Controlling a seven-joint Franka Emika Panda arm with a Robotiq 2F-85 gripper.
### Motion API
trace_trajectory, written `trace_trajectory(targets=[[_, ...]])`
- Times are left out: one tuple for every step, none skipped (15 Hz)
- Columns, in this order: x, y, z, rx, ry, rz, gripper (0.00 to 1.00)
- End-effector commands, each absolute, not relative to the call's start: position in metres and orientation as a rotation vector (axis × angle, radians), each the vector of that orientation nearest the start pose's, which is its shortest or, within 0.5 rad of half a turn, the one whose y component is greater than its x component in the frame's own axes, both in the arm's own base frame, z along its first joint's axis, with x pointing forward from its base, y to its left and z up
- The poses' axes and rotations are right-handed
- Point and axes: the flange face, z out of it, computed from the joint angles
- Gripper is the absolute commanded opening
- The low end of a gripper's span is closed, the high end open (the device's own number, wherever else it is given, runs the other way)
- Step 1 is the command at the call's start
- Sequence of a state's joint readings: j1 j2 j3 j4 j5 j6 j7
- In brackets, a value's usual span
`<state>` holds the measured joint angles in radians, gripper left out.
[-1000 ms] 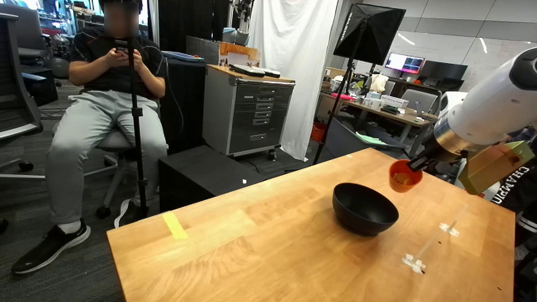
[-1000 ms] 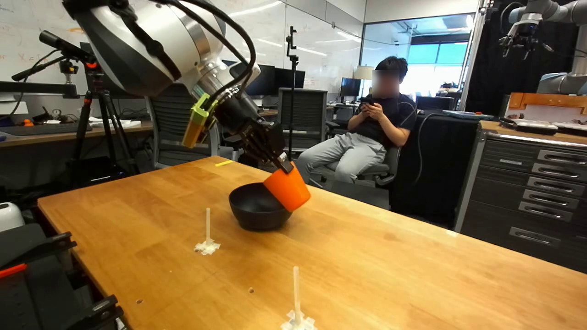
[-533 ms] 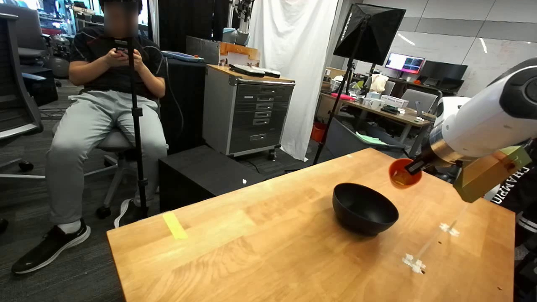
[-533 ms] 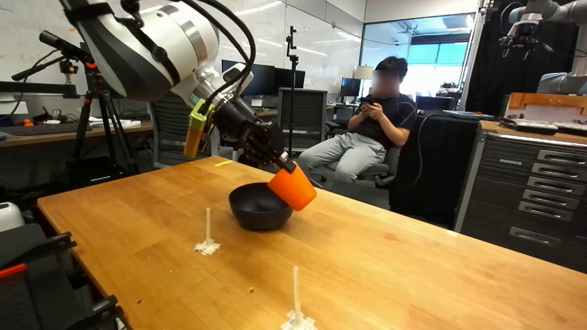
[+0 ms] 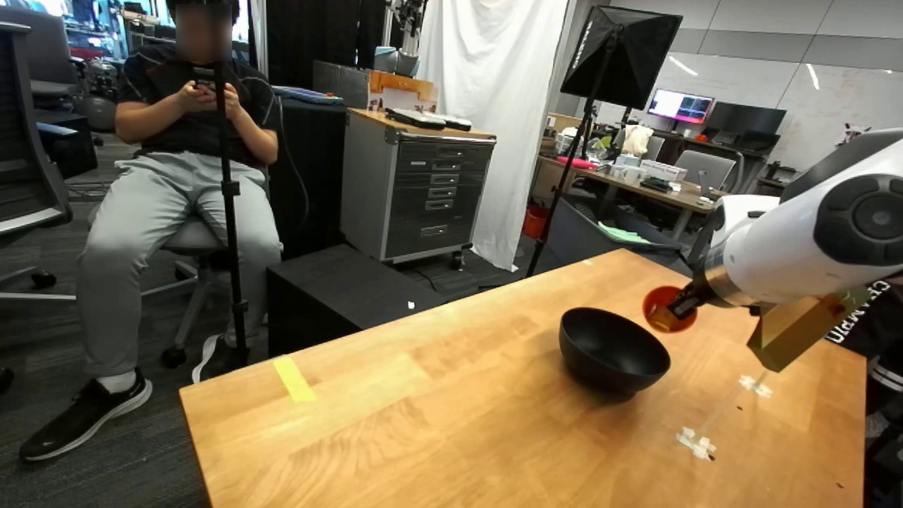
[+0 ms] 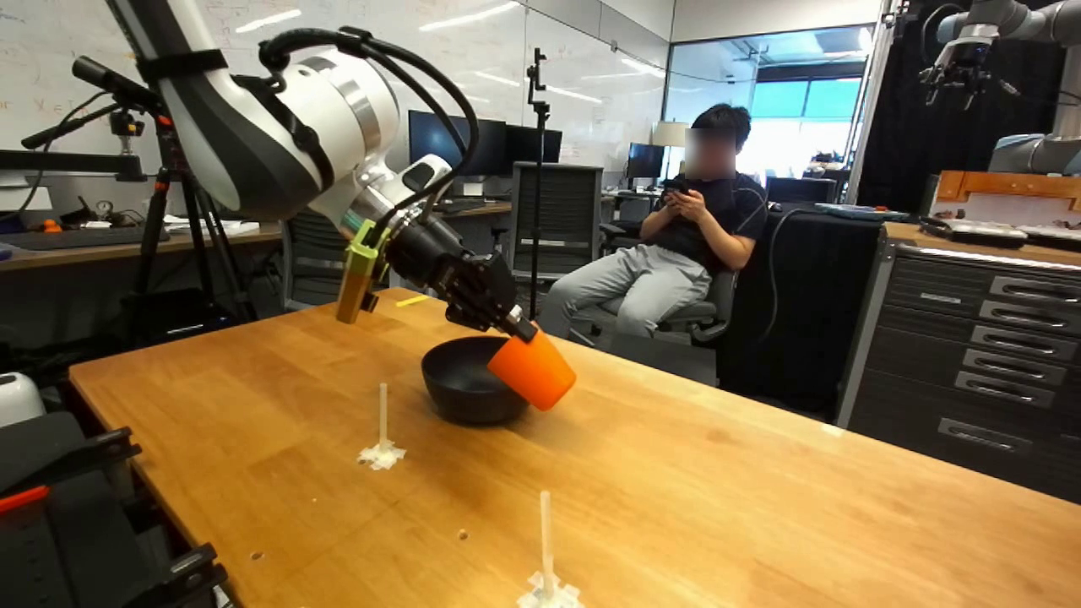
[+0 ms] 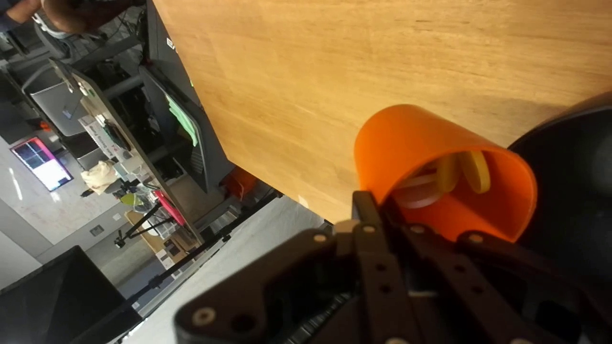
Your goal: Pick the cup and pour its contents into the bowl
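Wrist view puts my pincer (image 7: 381, 206) close up: it is clamped on the wall of the tapered orange-red plastic cup (image 7: 409, 141), one finger inside the mouth and the other outside. Within the cup I see two yellow discs (image 7: 477, 173) and a pale pinkish round piece (image 7: 420, 195). The round black bowl (image 7: 569, 160) is just beside the cup, whose mouth overlaps the bowl's rim as I look; I cannot tell whether the two touch.

In an exterior view I hold the cup tilted at the bowl's side, its base (image 6: 553, 392) lower than its mouth and turned away from the bowl. The bowl stands upright on the wooden counter (image 6: 718, 473). Nearer than the bowl, two thin pale rods (image 6: 546, 528) rise from patches of white tape (image 6: 536, 597); beyond the bowl and well apart from it lies a strip of yellow tape (image 6: 412, 301). My white-and-black arm (image 6: 270, 152) slants down from above and left of the bowl, carrying a box-shaped amber piece (image 6: 358, 277) near the wrist.

Behind the bowl, away from the counter, a person (image 6: 709, 224) in a dark shirt and grey trousers sits. To the right of the bowl, farther back, is a dark drawer cabinet (image 6: 920, 329). In an exterior view a white curtain (image 5: 494, 106) hangs well behind the bowl.
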<state>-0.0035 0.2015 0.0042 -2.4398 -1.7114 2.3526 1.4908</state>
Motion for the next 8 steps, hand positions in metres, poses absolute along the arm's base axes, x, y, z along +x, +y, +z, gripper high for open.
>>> trace_trajectory(targets=[[0.4794,-0.001,0.2027,2.173,0.043,0.656,0.01],[0.4805,0.0008,0.2013,2.161,0.052,0.658,0.01],[0.4818,0.0019,0.2,2.141,0.061,0.662,0.01],[0.483,0.0027,0.1989,2.123,0.068,0.667,0.01],[0.484,0.0032,0.1982,2.102,0.07,0.668,0.01],[0.4851,0.0043,0.198,2.082,0.077,0.672,0.01],[0.4864,0.0055,0.1978,2.06,0.088,0.681,0.01],[0.4878,0.007,0.1976,2.037,0.1,0.693,0.01]])
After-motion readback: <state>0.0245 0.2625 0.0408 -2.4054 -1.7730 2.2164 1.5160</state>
